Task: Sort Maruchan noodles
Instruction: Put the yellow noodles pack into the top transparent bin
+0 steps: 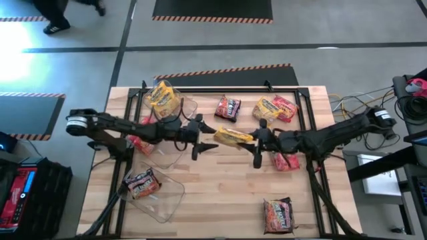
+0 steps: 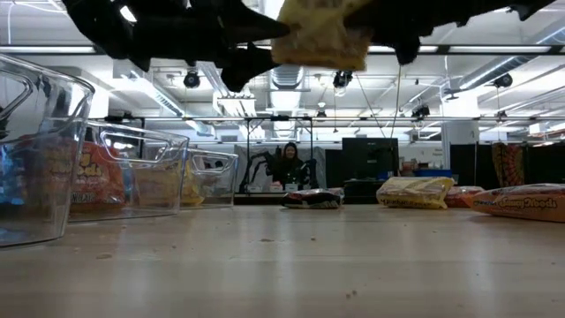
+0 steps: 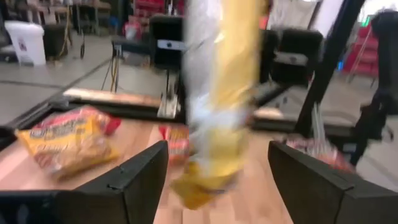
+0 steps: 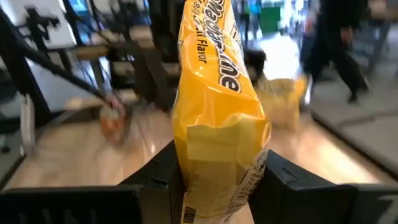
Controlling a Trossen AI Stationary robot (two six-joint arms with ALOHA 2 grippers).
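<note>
A: Where's the yellow packet (image 1: pixel 233 137)?

B: Hanging above mid-tabletop (image 1: pixel 220 183), the right gripper (image 4: pixel 219 180) pinching its end, logo partly cut off.

A: The left gripper (image 3: pixel 217 180)?

B: Jaws are spreading wide around the blurred packet's other end, not touching.

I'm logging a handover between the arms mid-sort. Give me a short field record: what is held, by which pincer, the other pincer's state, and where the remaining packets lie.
held item: yellow noodle packet, lifted above the table's middle
holding pincer: right pincer, shut on the packet's end
other pincer: left pincer, open, fingers either side of the packet
packets in bins: one each in three clear bins on the left side
loose packets: five on the table, far and right side
</note>
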